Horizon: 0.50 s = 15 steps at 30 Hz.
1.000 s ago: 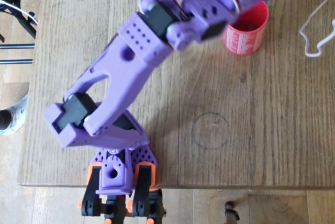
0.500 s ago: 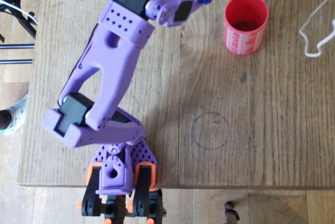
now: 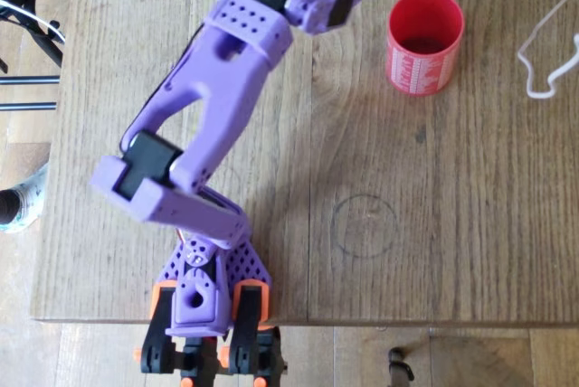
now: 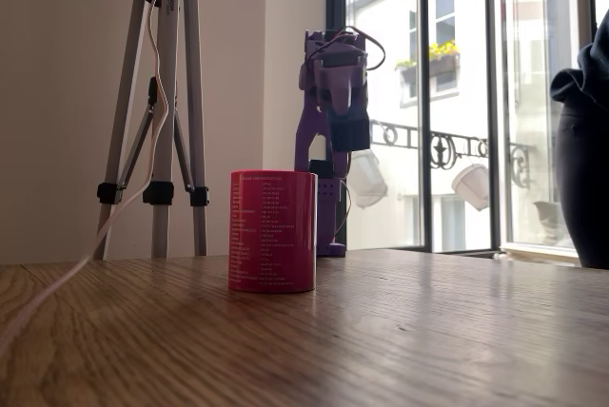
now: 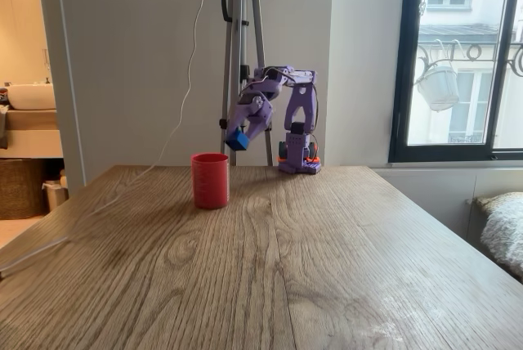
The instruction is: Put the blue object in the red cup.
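The gripper [image 5: 238, 139] holds the blue brick [image 5: 237, 140] up in the air, at about ten o'clock from the red cup [image 3: 425, 42] (overhead view).

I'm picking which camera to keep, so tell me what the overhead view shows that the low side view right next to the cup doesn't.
Only the overhead view looks into the red cup, whose dark inside shows no brick I can make out, and it shows the white cable looping on the table and a faint ring mark. Only the low fixed view shows a tripod and the window. Both share the cup, the purple arm and the wooden table.
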Each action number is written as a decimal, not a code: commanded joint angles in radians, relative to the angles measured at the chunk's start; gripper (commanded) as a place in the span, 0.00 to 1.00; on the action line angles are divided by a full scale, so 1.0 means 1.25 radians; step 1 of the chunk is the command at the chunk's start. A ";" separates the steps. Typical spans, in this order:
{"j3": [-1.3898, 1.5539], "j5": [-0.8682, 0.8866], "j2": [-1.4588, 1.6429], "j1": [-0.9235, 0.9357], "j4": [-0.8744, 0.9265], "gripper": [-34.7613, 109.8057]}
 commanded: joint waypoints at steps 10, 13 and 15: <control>-0.106 0.026 0.018 0.124 0.027 0.24; -0.106 0.029 0.017 0.121 0.042 0.24; -0.106 0.029 0.017 0.117 0.053 0.24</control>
